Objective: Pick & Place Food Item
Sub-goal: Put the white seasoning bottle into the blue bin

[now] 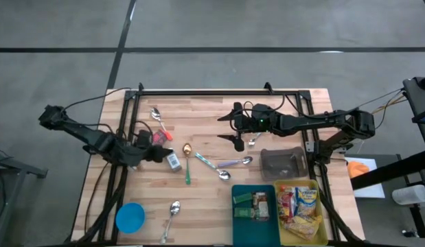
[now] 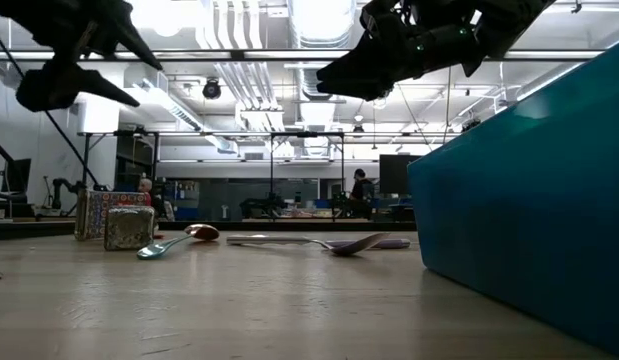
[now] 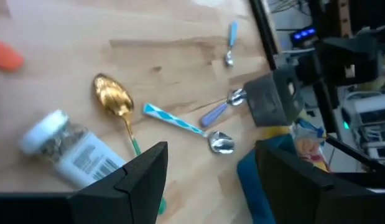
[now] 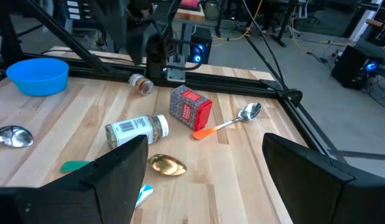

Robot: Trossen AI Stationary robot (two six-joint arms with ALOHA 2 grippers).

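Both claws open — hovering above table (image 1: 198,110).

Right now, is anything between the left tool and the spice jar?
Nothing visible. The left tool hangs open above the table with the spice jar lying on its side just ahead of it. The gold spoon lies beyond the jar, and the red tin sits off to one side.
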